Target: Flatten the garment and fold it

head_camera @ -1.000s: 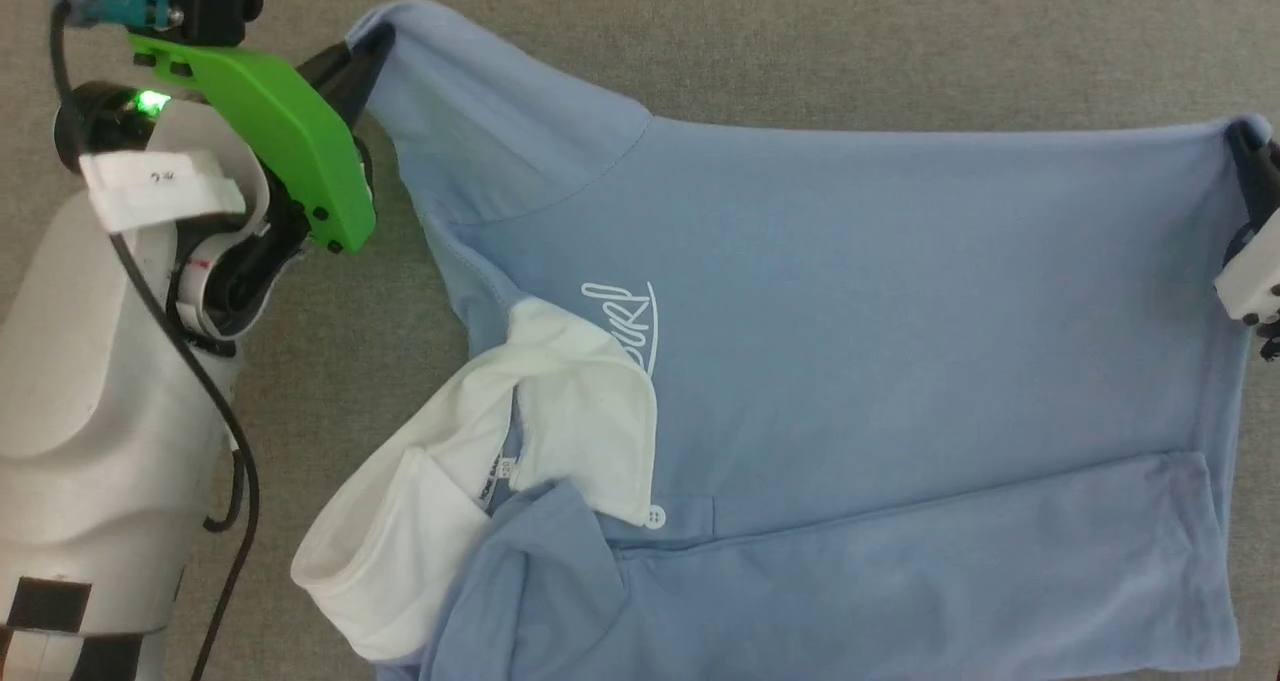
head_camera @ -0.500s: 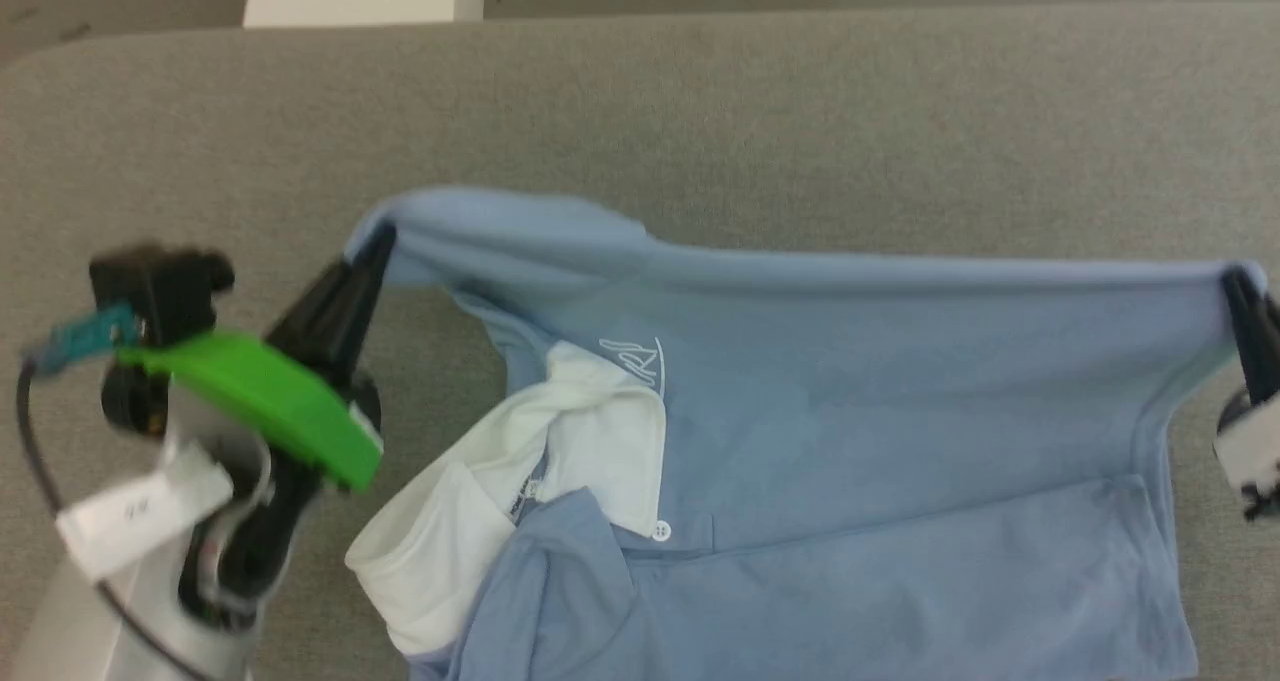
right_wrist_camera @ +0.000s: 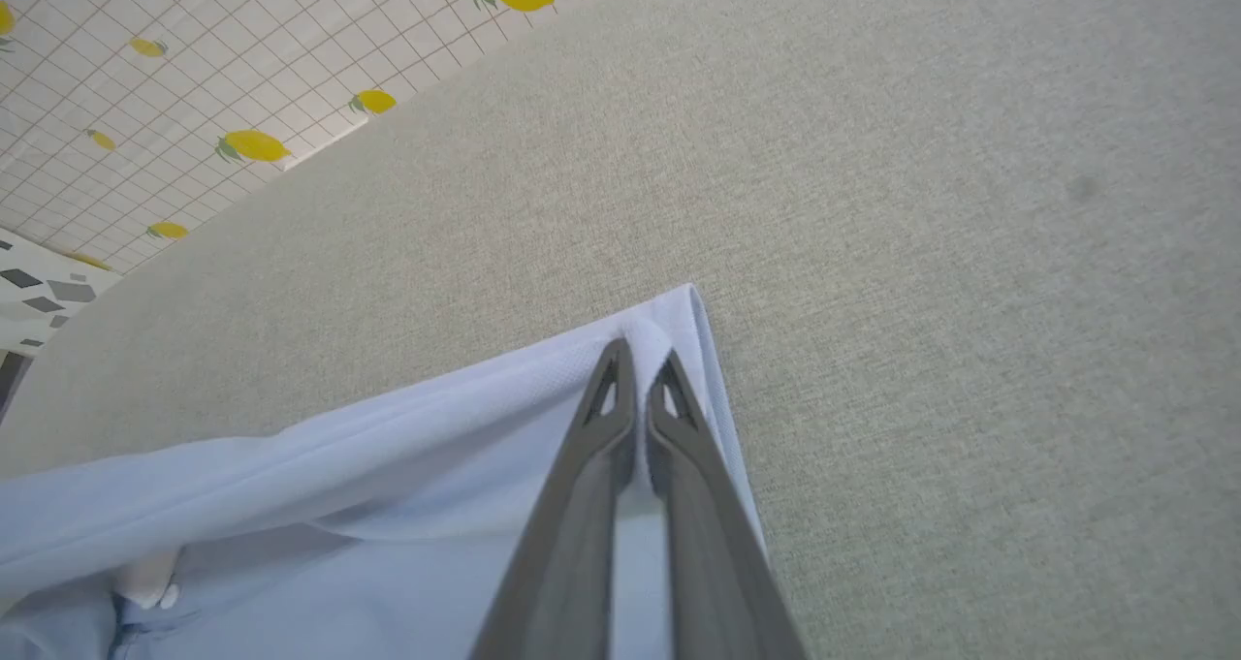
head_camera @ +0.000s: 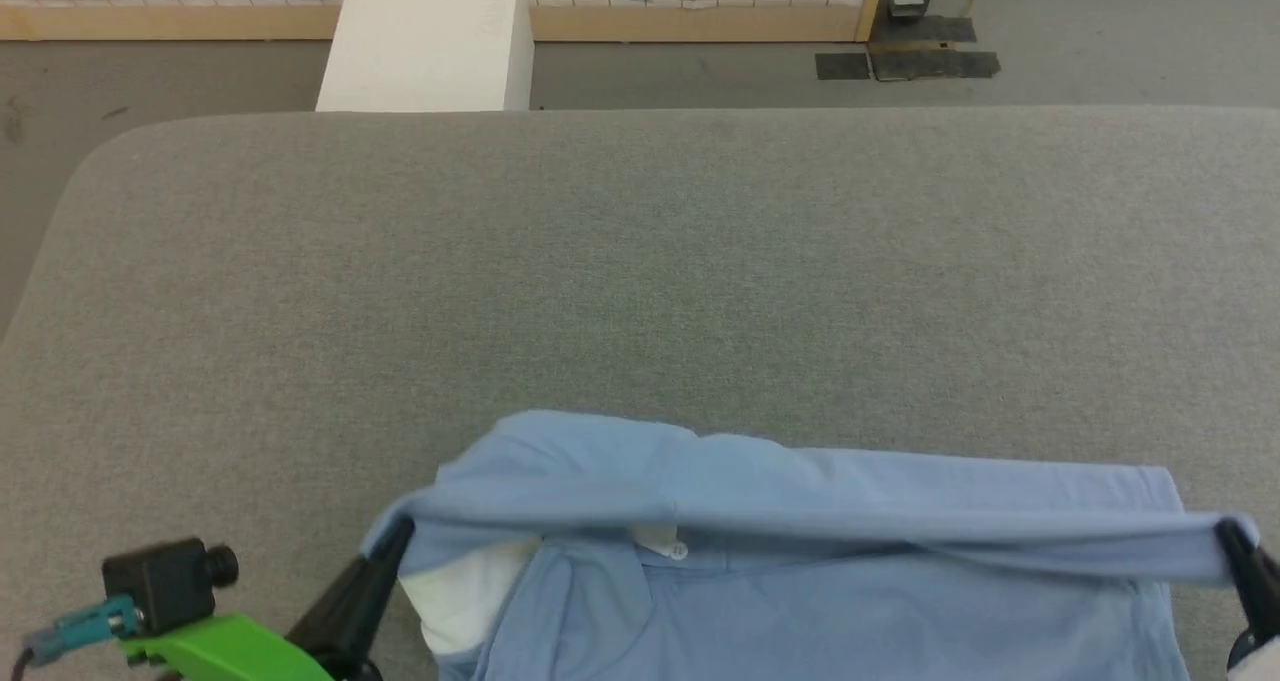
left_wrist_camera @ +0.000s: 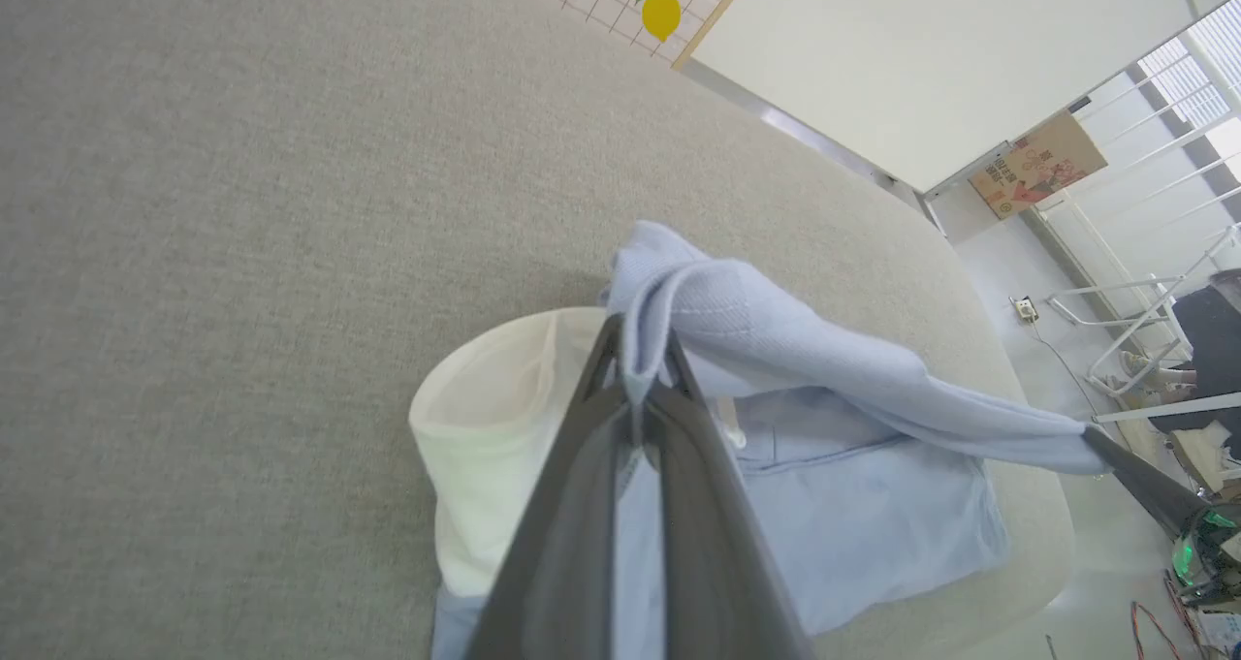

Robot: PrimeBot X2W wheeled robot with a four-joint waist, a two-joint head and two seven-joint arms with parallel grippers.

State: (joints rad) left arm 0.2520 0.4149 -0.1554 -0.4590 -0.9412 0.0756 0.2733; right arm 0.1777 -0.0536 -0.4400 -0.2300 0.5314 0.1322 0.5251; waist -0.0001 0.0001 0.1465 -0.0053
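My left fingers (head_camera: 355, 591) and right fingers (head_camera: 1248, 573) each pinch a garment (head_camera: 800, 601) corner, pulling its edge straight above the desk (head_camera: 640, 261) for folding.

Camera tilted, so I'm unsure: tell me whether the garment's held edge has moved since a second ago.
Yes. Against the white button, the garment's held edge has come toward the robot, nearly over it.

Head view, lower left: left gripper (head_camera: 396, 541) black, tapered; bright green bracket (head_camera: 230, 651); small black boxy camera (head_camera: 165, 581) with round lens; teal plug (head_camera: 95, 623) on dark cable. Lower right: right gripper (head_camera: 1235, 546) black, white casing (head_camera: 1265, 669) at corner. Wrist views: fingers (right_wrist_camera: 582, 505) dark grey, long, triangular cut-outs near tips.
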